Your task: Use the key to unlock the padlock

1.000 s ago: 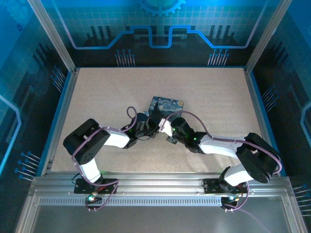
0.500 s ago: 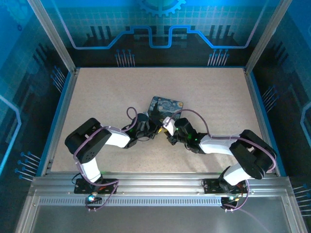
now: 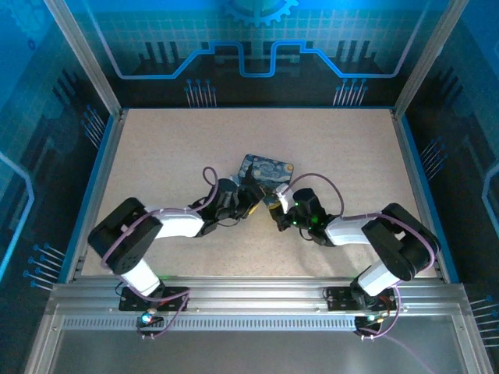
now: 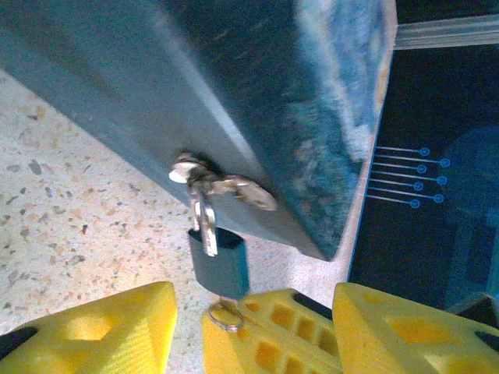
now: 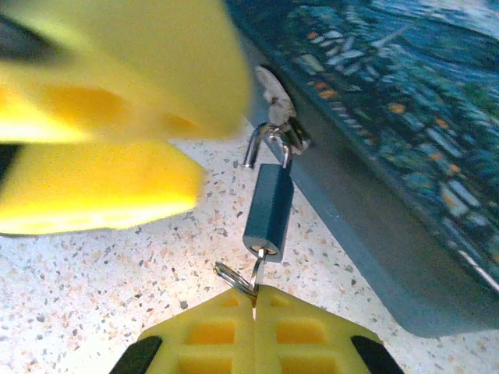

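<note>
Hanging at tin (image 5: pixel 390 117) edge, padlock (image 5: pixel 267 209); right pincer (image 5: pixel 253 306) pinching key (image 5: pixel 258 270); left pincer (image 4: pixel 253 300) wide.

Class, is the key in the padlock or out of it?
In. The key enters the underside of the hanging padlock, with the right claw shut on it.

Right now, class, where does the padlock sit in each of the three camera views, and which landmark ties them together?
Top external: too small to tell apart, at the near edge of the blue tin.
Left wrist: padlock lower centre, hanging from the tin's clasp.
Right wrist: padlock centre, key in its underside.
Shared landmark: the blue tin.
</note>
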Tool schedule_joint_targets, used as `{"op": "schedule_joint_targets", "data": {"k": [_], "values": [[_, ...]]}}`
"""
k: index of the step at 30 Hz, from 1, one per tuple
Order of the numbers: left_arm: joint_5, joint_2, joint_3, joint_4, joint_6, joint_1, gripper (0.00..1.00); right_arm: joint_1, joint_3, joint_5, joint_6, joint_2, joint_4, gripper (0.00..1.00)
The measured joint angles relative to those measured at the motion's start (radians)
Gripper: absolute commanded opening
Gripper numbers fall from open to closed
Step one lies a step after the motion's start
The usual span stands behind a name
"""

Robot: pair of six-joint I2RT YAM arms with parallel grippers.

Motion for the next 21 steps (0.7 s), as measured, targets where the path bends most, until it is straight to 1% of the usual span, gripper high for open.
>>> {"op": "schedule_joint_targets", "data": {"k": [5,8,10,15,18,21], "values": [[-0.06,-0.171,0.057,-0.22,0.142,0.024,0.67,-0.043,-0.014,-0.064,0.079,0.001,0.029,0.0],[-0.097,-0.241,0.091,-0.343,0.229,0.058,0.73,-0.06,-0.015,-0.093,0.12,0.0,0.03,0.0],[-0.111,-0.265,0.115,-0.415,0.28,0.085,0.79,-0.076,-0.015,-0.116,0.144,0.0,0.027,0.0],[-0.106,-0.248,0.207,-0.572,0.401,0.167,0.88,-0.134,-0.015,-0.176,0.203,-0.006,0.008,0.0],[-0.075,-0.184,0.279,-0.624,0.469,0.211,0.89,-0.153,-0.015,-0.206,0.226,-0.008,-0.007,0.0],[-0.04,-0.103,0.342,-0.652,0.52,0.236,0.89,-0.161,-0.014,-0.23,0.24,-0.008,-0.027,0.0]]}}
